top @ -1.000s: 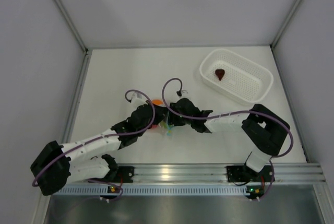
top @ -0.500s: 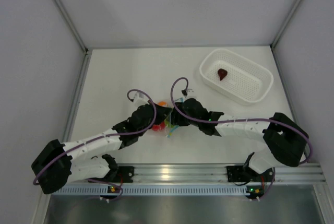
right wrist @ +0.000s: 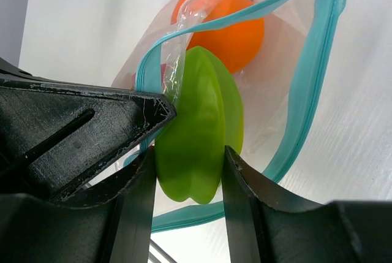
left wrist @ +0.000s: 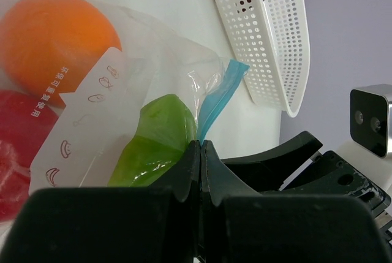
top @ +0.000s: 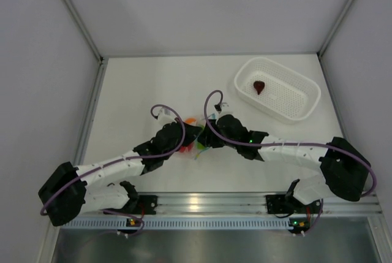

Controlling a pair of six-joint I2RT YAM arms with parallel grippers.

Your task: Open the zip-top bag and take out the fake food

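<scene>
The zip-top bag [top: 197, 147] lies between the two grippers, and its teal zip strip [right wrist: 306, 97] gapes in an open loop. My left gripper [left wrist: 201, 146] is shut on the strip's edge [left wrist: 217, 94]; from above it [top: 193, 135] sits at the bag's left. My right gripper [right wrist: 188, 150] reaches into the mouth and is shut on the lime-green piece [right wrist: 196, 134]; from above it [top: 207, 140] sits at the bag's right. The orange ball [right wrist: 236, 30] and the red ball [left wrist: 18, 140] are inside the bag. The maroon piece [top: 259, 86] lies in the basket.
The white perforated basket [top: 309, 100] stands at the back right; it also shows in the left wrist view [left wrist: 269, 36]. Grey walls enclose the table on three sides. A metal rail [top: 208, 202] runs along the near edge.
The right arm has stretched out, its elbow swinging right and lower, while its gripper stayed at the bag's mouth. The left gripper has barely moved.
</scene>
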